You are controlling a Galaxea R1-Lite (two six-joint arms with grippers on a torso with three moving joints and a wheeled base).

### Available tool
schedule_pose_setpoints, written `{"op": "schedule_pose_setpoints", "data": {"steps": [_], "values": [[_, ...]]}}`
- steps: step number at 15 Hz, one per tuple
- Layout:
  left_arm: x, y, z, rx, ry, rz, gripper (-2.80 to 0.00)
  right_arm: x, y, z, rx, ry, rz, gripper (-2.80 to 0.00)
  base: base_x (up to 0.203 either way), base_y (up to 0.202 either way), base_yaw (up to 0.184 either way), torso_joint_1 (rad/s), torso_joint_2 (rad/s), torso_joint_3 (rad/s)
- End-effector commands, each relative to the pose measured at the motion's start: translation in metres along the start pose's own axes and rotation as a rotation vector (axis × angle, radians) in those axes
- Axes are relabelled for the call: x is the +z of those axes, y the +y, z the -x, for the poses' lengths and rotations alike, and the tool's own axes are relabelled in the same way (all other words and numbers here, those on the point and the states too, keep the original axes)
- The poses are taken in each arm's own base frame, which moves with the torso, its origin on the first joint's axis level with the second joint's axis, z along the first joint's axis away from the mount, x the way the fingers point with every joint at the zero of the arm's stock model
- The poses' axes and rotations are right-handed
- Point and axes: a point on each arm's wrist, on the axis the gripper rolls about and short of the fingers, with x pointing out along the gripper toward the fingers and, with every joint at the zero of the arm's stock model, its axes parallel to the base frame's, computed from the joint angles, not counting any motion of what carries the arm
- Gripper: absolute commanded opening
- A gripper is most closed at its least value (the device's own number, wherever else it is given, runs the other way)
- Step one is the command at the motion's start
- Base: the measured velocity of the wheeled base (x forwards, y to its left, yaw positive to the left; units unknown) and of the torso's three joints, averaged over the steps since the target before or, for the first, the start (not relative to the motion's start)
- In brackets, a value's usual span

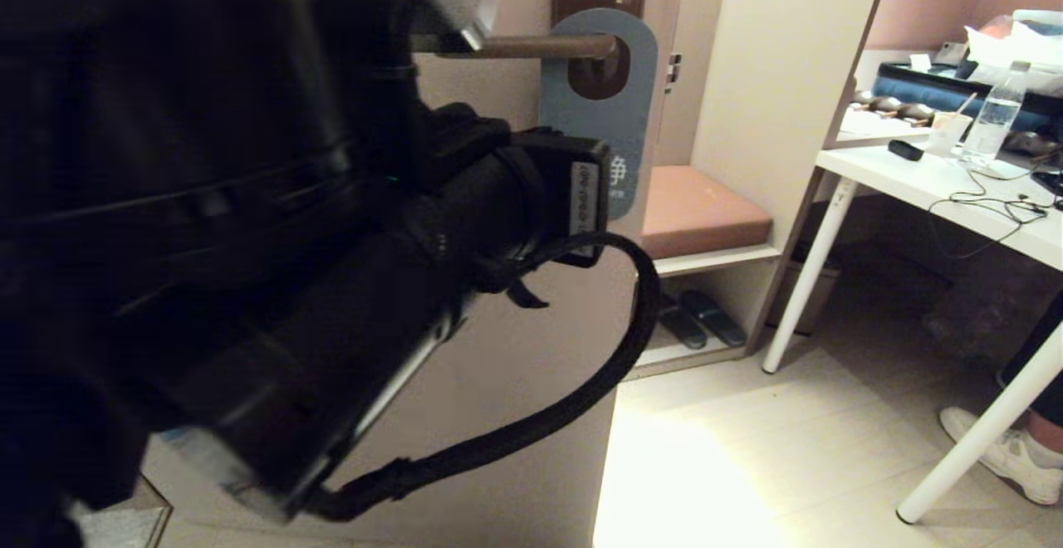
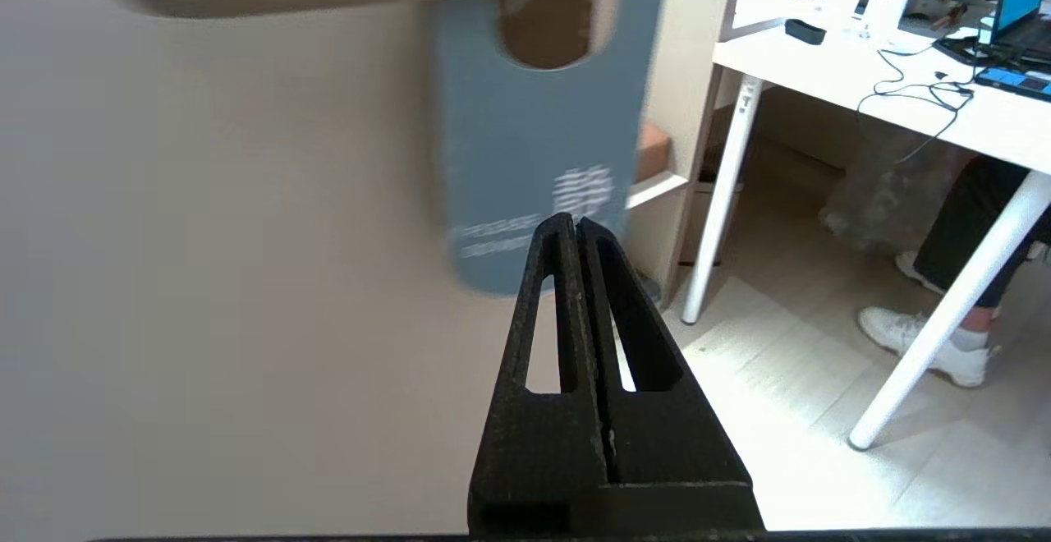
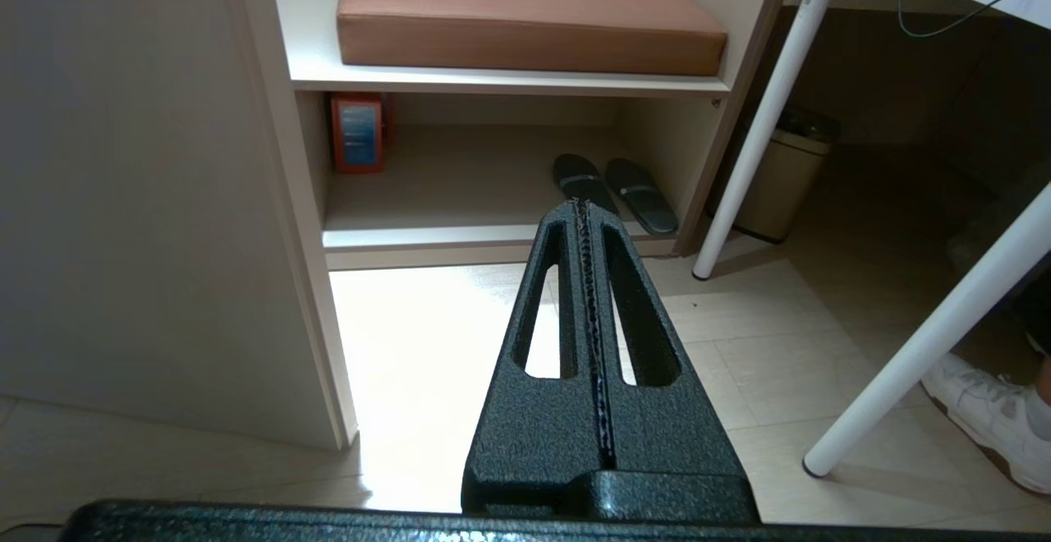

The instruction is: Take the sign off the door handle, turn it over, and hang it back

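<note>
Our left gripper (image 2: 575,226) had its two fingers pressed flat together, clamped on nothing, pointing up toward the door. Just beyond the tips hung the sign (image 2: 538,172), slate-blue face toward us, its lower printed edge nearest the claw; we could not tell whether tips and card touched. Above that, the big hole of the sign sat over the door handle (image 1: 531,47), which ran level across the door, so the card hung by its own weight and was not yet taken off. We judged the claw would have to open before it could pinch the card. The head view hid our left fingers behind the arm's bulk; only the left wrist view showed them. Our right gripper (image 3: 585,207), likewise closed and empty, pointed low toward a shelf with slippers (image 3: 614,193).
</note>
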Motion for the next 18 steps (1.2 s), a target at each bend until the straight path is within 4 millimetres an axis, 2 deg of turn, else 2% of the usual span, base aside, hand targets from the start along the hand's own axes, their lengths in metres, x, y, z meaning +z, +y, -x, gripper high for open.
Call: {"op": "schedule_pose_setpoints", "data": {"steps": [1, 4, 6, 8, 13, 18], "values": [[0.014, 0.023, 0.029, 0.007, -0.041, 0.026, -2.80, 0.000, 0.000, 0.000, 0.001, -0.001, 0.001, -2.80, 0.000, 0.000, 0.000, 0.000, 0.00, 0.000], [0.009, 0.041, 0.052, 0.008, -0.034, 0.025, -2.80, 0.000, 0.000, 0.000, 0.001, 0.000, 0.001, -2.80, 0.000, 0.000, 0.000, 0.000, 0.00, 0.000], [0.004, 0.052, 0.057, 0.032, -0.027, 0.023, -2.80, 0.000, 0.000, 0.000, 0.001, 0.001, 0.001, -2.80, 0.000, 0.000, 0.000, 0.000, 0.00, 0.000], [-0.001, 0.071, 0.066, 0.077, -0.019, 0.010, -2.80, 0.000, 0.000, 0.000, 0.001, -0.001, 0.001, -2.80, 0.000, 0.000, 0.000, 0.000, 0.00, 0.000], [-0.036, 0.105, 0.087, 0.189, 0.051, 0.022, -2.80, 0.000, 0.000, 0.000, 0.001, 0.001, 0.001, -2.80, 0.000, 0.000, 0.000, 0.000, 0.00, 0.000], [-0.073, 0.128, 0.104, 0.289, 0.133, -0.017, -2.80, 0.000, 0.000, 0.000, 0.001, 0.001, 0.001, -2.80, 0.000, 0.000, 0.000, 0.000, 0.00, 0.000]]}}
